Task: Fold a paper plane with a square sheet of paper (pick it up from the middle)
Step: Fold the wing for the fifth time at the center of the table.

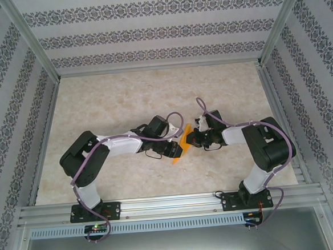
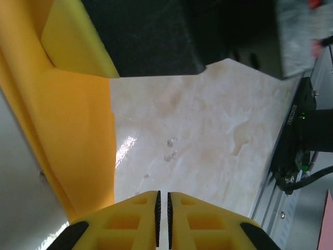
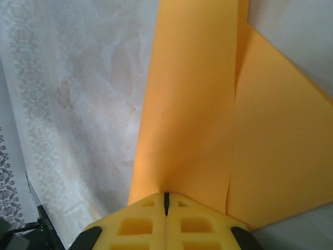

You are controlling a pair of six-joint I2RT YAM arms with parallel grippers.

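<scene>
Black-and-white arms [image 1: 119,146], purple cables [image 1: 75,183], yellow ribbed tool fingers [image 2: 130,221].

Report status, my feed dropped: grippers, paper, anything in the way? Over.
Right gripper shut on orange paper. Left gripper slightly open, paper alongside, not between its fingers. Paper creased, between both arms. No obstruction seen on table.

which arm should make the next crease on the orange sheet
Probably left. The right end effector is shut on the orange sheet, anchoring it; the left end effector is slightly open and empty with the sheet beside it, so it looks free to crease.
</scene>
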